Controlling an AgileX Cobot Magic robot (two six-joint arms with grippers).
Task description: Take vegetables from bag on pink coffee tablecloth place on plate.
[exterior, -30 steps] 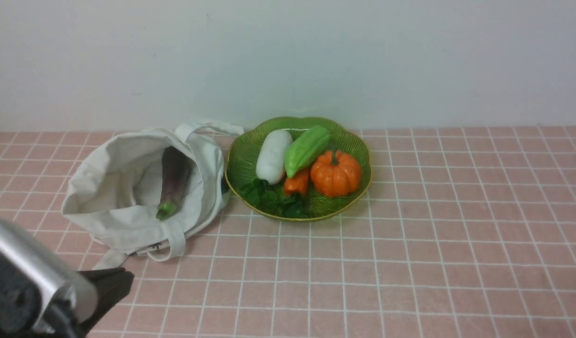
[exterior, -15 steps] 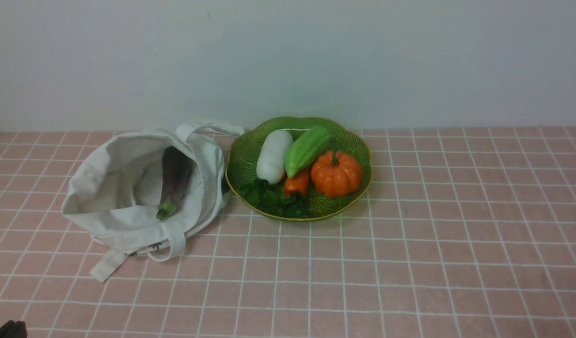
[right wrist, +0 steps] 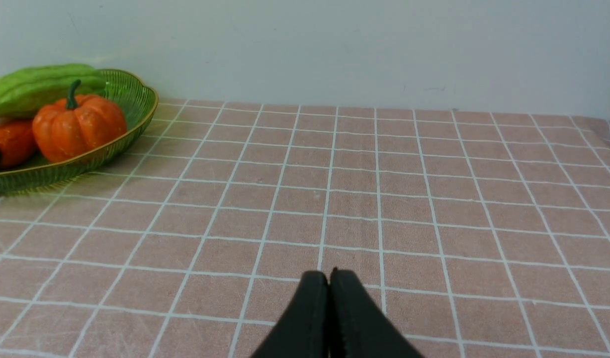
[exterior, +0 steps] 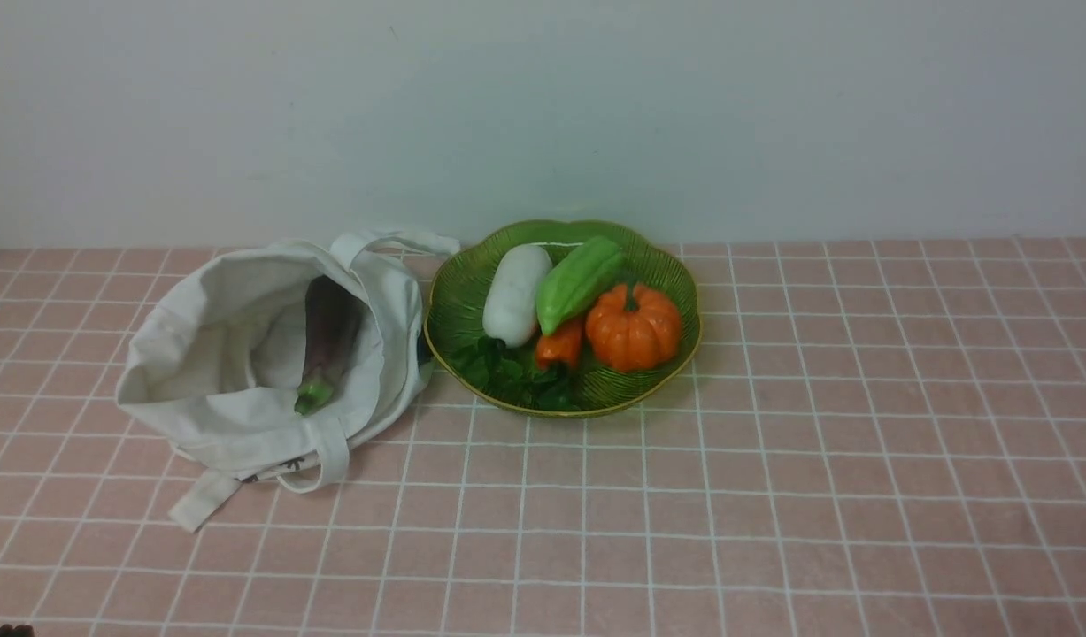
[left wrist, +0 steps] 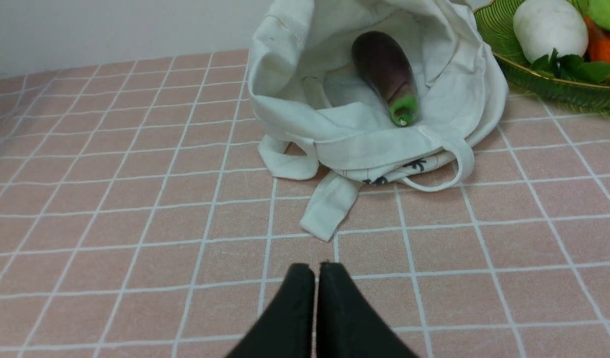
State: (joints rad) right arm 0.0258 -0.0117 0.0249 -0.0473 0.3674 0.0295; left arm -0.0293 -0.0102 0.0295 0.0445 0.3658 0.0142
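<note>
The off-white bag [exterior: 242, 425] lies open on the pink coffee tablecloth [exterior: 773, 495], left of the green plate [exterior: 675, 265]. The purple eggplant [exterior: 328, 341] lies inside the bag, green cap toward me; it also shows in the left wrist view [left wrist: 384, 74]. The light green gourd [exterior: 578, 281] lies on the plate, and shows in the right wrist view [right wrist: 36, 92]. My left gripper [left wrist: 316, 271] is shut and empty, low over the cloth in front of the bag [left wrist: 364, 144]. My right gripper [right wrist: 329, 277] is shut and empty over bare cloth, right of the plate [right wrist: 111, 149].
On the plate also lie a white radish [exterior: 514, 294], an orange pumpkin [exterior: 633, 327], an orange pepper [exterior: 558, 345] and dark leafy greens [exterior: 507, 376]. A pale wall [exterior: 543, 115] stands right behind bag and plate. A loose bag strap [left wrist: 329, 209] lies toward my left gripper.
My left arm has drawn back out of the front view's lower left corner. Bag, plate and vegetables have not moved.
</note>
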